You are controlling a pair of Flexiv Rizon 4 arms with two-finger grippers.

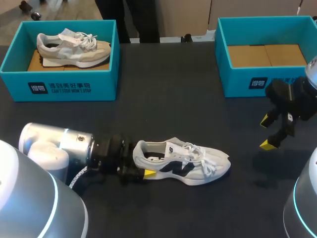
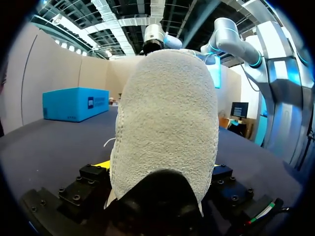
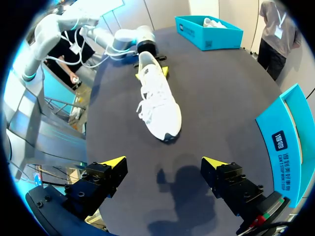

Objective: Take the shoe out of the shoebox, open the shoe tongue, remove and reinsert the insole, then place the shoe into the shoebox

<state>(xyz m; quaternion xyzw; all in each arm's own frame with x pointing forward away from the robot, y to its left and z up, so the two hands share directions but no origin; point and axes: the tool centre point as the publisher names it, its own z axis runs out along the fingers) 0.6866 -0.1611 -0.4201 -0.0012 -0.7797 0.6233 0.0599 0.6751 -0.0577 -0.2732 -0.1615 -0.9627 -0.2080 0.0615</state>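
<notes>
A white shoe [image 1: 183, 166] with a black side mark lies on its sole on the dark table, toe toward my right arm. My left gripper [image 1: 143, 161] sits at the heel, one yellow-tipped finger [image 1: 148, 173] against its near side. In the left wrist view the heel [image 2: 167, 123] fills the space between the fingers of the left gripper [image 2: 160, 168], which is shut on it. My right gripper [image 1: 267, 133] hangs open and empty above the table to the right of the shoe. In its own view the right gripper [image 3: 164, 164] is short of the toe [image 3: 165, 130].
An empty teal shoebox [image 1: 247, 84] with a cardboard floor stands at the back right. A second teal shoebox [image 1: 59, 87] at the back left holds a beige shoe [image 1: 74, 47]. Bare tabletop lies between the boxes and around the white shoe.
</notes>
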